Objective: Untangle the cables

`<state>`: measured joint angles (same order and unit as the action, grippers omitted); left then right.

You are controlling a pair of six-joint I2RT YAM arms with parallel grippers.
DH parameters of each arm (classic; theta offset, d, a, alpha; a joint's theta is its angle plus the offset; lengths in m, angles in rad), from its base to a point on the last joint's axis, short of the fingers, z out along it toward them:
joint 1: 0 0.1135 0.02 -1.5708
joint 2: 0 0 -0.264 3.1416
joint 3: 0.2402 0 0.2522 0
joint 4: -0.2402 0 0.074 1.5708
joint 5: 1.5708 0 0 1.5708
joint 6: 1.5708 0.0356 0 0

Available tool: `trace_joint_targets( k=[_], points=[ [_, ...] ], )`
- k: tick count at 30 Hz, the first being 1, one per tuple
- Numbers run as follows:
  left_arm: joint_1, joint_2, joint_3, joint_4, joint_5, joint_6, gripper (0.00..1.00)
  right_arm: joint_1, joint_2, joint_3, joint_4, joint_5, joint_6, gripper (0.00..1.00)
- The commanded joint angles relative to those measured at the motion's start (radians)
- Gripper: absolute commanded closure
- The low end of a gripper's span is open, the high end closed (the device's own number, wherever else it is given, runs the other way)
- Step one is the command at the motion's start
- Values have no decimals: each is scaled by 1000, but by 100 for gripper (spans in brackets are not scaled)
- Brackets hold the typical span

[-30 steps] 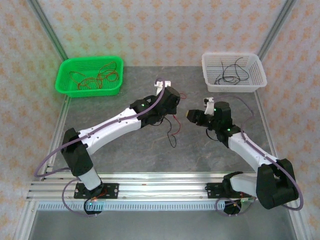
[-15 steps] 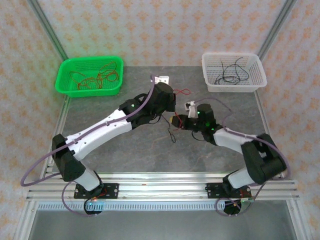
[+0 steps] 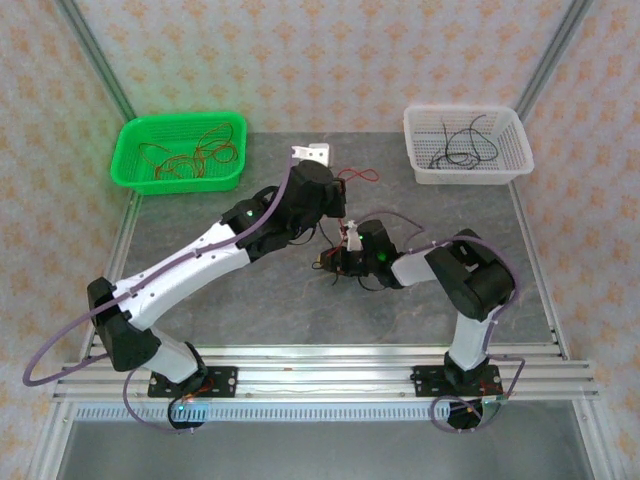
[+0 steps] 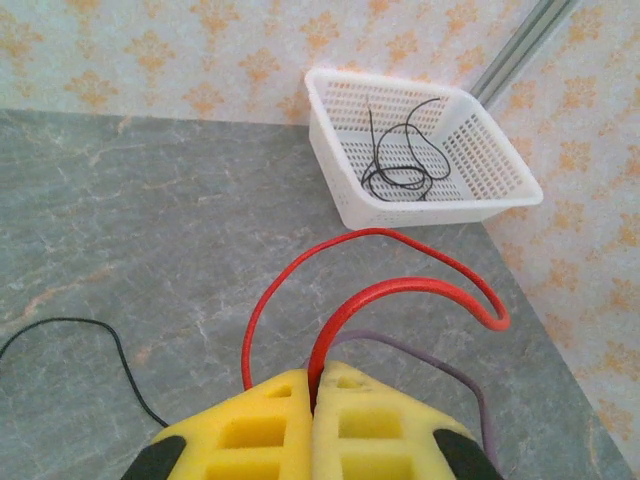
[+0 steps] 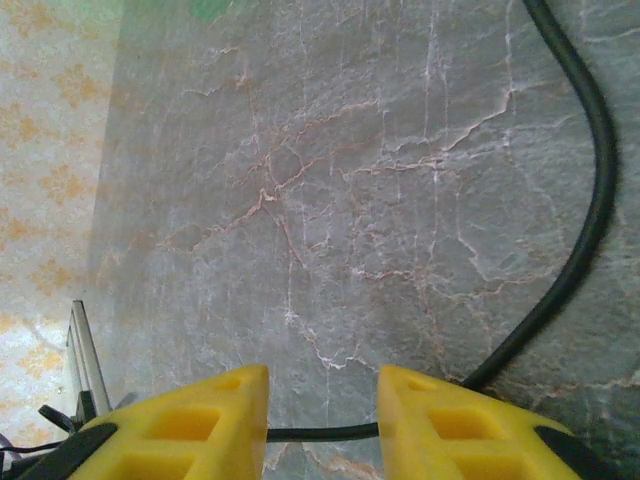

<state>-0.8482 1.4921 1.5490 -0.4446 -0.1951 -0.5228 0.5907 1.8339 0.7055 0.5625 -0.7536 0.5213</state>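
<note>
Plainly the left gripper (image 4: pixel 313 390) is clamped on the light, springy red cable (image 4: pixel 410 284), while the right gripper (image 5: pixel 322 400) gapes partly around the thin black cable (image 5: pixel 602 180), best pinched mid-length.

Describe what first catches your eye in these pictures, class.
The left gripper is shut on a red cable that loops out over the grey table. Mid-table, the right gripper stands open astride a black cable. At the far edge sit a green basket of red cables, left, and a white basket of black cables, right.

Bright even light, faint soft shadows, no glare, right wrist view perhaps slightly soft
</note>
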Motion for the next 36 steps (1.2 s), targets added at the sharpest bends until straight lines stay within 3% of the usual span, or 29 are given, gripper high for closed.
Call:
trace_joint_targets(
  k=[1,14,19,27,36],
  points=[
    [10,-35,49,4,-39,33,100,9,36,-5,-33,105,-7,66],
    [12,-26,287,-121,-120,110,100,22,56,26,-245,322,-32,66],
    [26,-23,344,-175,-194,133,100,26,42,20,-260,348,-30,65],
    [223,-23,352,-223,-170,141,100,27,-56,35,-319,355,-55,65],
    [491,30,367,-192,-42,152,100,27,-267,73,-456,375,-96,63]
  ],
)
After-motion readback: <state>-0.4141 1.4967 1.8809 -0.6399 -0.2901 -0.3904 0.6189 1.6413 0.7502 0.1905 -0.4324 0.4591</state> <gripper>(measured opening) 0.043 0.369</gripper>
